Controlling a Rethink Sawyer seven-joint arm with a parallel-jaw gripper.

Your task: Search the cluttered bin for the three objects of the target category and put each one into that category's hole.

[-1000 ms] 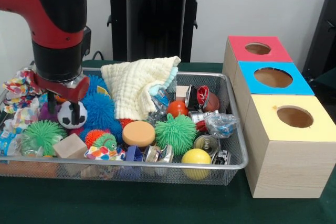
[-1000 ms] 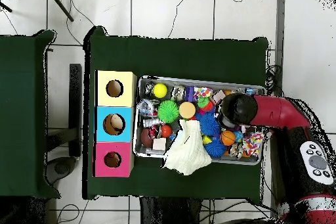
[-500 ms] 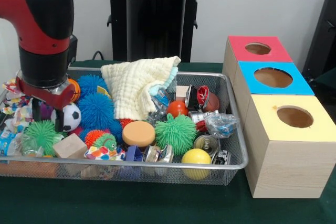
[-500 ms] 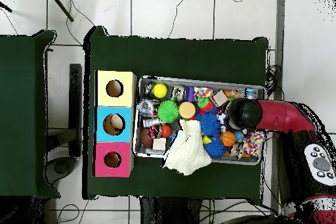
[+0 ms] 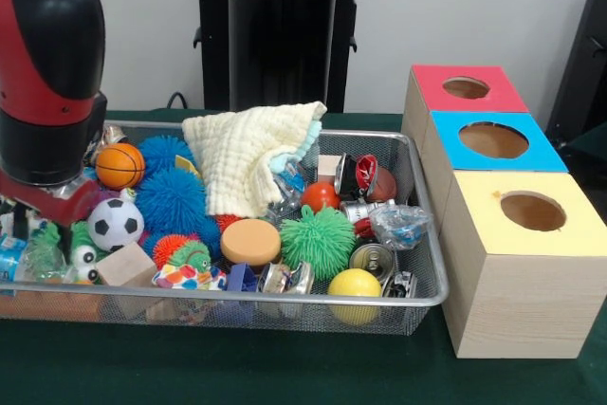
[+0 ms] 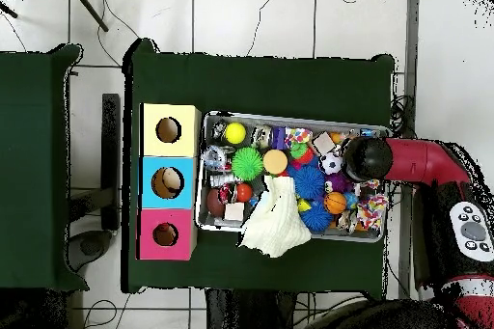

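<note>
While the arm (image 5: 47, 73) stands upright over the left end of the basket (image 5: 432, 296) in the front view, its red pincer shows under the black wrist at the picture's edge, wide open. The basket lies on the green table (image 5: 285, 372), just beside three boxes (image 5: 517, 272) with round holes. The target category is not shown; if it is balls, the soccer ball (image 5: 116, 223) and the small basketball (image 5: 119, 165) lie just to the right of the wrist, and the yellow ball (image 5: 354, 284) is well apart, near the boxes. A cream cloth (image 5: 251, 154) covers the middle.
</note>
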